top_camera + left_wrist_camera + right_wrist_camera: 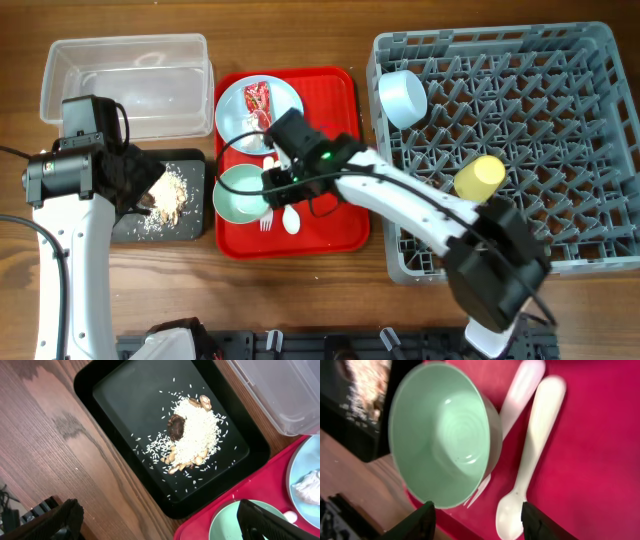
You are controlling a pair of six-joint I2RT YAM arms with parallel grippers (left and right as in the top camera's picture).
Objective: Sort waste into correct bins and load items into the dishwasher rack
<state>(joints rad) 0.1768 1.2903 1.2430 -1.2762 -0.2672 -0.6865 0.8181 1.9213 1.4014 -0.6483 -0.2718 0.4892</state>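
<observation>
Red plastic first: the serving tray lies mid-bench, and I have my right gripper hanging over its near-left part. Its fingers are spread apart with nothing held between them. Below it stands the green bowl, upright and empty, at the tray's left edge. Just beside the bowl on its right lie the white fork and the white spoon, side by side. The fork's tines are tucked partly under the bowl's rim.

My left gripper hovers near the left edge of the bench, also released and holding nothing. It is above the black tray, which lies just left of the serving tray. A heap of pale, grainy scraps with a dark lump and some brown bits lies in the tray's right half. Loose grains are scattered around it.

At the far left corner I see the clear tub, just behind the black tray. On the far part of the serving tray a blue plate carries the red wrapper and a white tissue.

Filling the right end of the bench is the grey rack. A light blue bowl lies tipped on its side in the rack's far left corner. The yellow cup lies among the pegs nearer the middle.
</observation>
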